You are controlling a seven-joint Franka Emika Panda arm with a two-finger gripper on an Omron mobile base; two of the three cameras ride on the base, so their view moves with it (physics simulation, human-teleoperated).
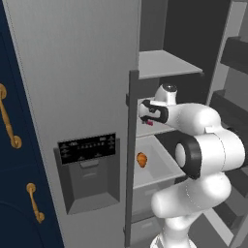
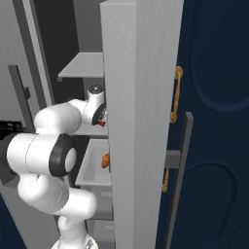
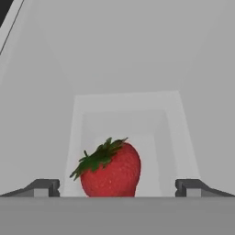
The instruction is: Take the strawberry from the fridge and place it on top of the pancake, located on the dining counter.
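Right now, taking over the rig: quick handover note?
Gripper: open, holding nothing, reaching into the fridge, one fingertip to each side of the strawberry.
Strawberry: on a grey fridge shelf, between the open fingers, not gripped yet.
Orange fruit: one shelf lower, leave it.
Done: fridge door open, arm lined up on the strawberry.
Left: close on it, lift out, carry to the pancake on the dining counter.

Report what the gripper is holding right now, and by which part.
Nothing is held. The gripper is open, its fingertips standing wide apart on either side of the strawberry without touching it. The strawberry sits on the fridge shelf between them.
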